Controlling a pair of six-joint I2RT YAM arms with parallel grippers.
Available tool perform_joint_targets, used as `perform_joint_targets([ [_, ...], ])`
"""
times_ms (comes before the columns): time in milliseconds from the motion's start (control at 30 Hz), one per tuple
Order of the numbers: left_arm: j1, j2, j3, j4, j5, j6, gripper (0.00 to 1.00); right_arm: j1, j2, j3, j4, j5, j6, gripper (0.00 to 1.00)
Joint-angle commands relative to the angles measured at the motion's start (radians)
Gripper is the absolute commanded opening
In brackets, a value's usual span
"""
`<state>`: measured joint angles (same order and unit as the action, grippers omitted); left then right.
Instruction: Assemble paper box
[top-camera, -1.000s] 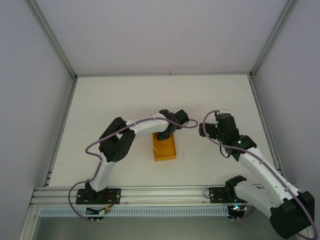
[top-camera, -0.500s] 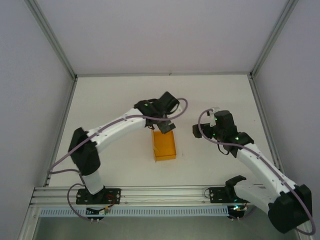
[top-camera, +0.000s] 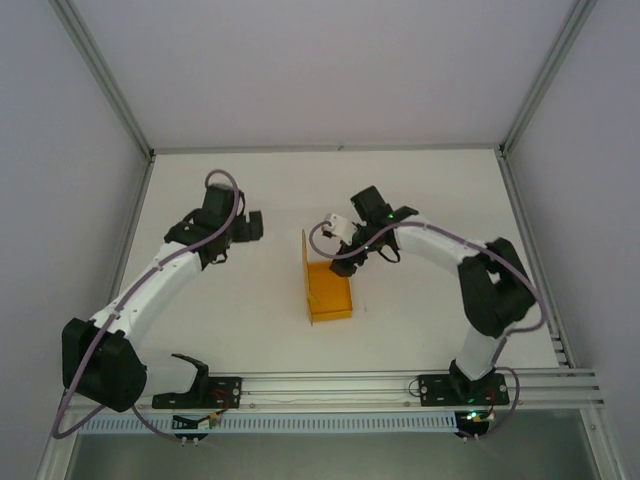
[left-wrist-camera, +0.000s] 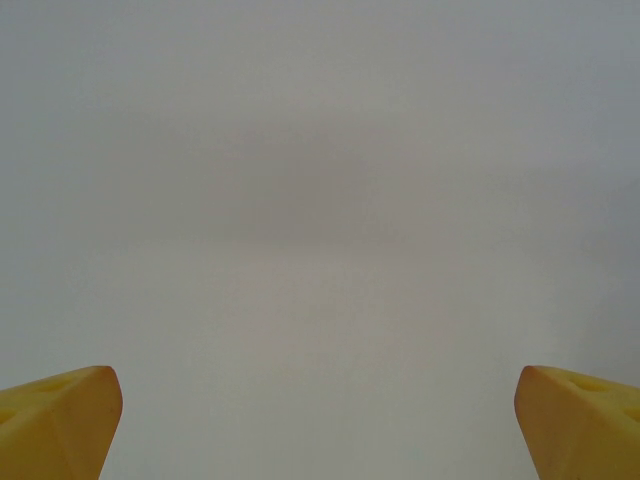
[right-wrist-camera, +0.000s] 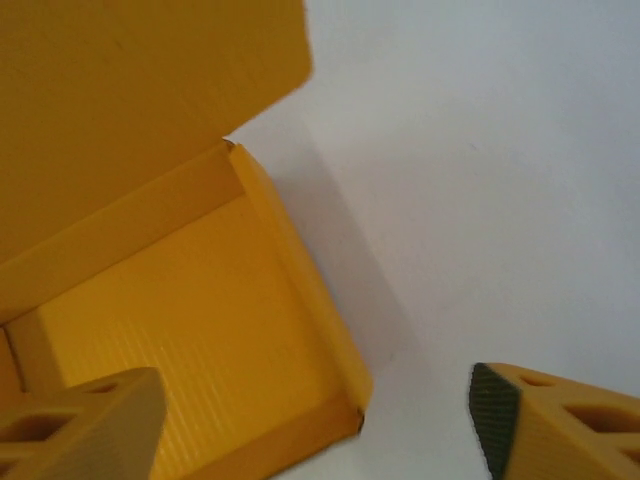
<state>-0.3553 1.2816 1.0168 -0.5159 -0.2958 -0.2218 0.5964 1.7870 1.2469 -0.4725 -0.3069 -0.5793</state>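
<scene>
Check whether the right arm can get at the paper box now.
Probably yes: the right gripper hangs over the paper box corner, jaws apart, one finger each side of a wall, nothing between.

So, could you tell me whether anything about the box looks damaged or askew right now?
Nothing looks damaged. The paper box lies as an open tray, its lid flap standing upright along the left side, not yet folded over, which looks unfinished rather than odd. The right claw is over its far right corner.
</scene>
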Motion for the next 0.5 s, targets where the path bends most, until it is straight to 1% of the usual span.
perform_joint_targets([
  [0, 0.015, -0.038, -0.042, -0.012, 0.025, -0.098, 1.00, 0.013, 0.077, 0.085, -0.102, -0.112, -0.113, 0.70],
  [133, 0.027, -0.051, -0.069, -0.010, 0.011, -0.102, 1.00, 0.024, 0.156, 0.123, -0.109, -0.099, -0.080, 0.66],
  [167, 0.030, -0.052, -0.077, -0.005, 0.006, -0.111, 1.00, 0.028, 0.169, 0.122, -0.101, -0.087, -0.072, 0.63],
  [267, 0.030, -0.043, -0.107, 0.014, 0.004, -0.133, 1.00, 0.040, 0.197, 0.117, -0.051, -0.057, -0.015, 0.47],
  [333, 0.029, -0.031, -0.119, 0.019, 0.008, -0.145, 1.00, 0.047, 0.203, 0.104, 0.019, 0.006, 0.043, 0.40],
  [367, 0.029, -0.025, -0.119, 0.017, 0.012, -0.148, 1.00, 0.048, 0.201, 0.092, 0.064, 0.043, 0.080, 0.33],
  [400, 0.029, -0.017, -0.117, 0.010, 0.007, -0.153, 1.00, 0.048, 0.198, 0.083, 0.095, 0.077, 0.111, 0.28],
  [467, 0.029, -0.004, -0.109, -0.002, 0.000, -0.155, 1.00, 0.046, 0.191, 0.070, 0.130, 0.137, 0.173, 0.23],
])
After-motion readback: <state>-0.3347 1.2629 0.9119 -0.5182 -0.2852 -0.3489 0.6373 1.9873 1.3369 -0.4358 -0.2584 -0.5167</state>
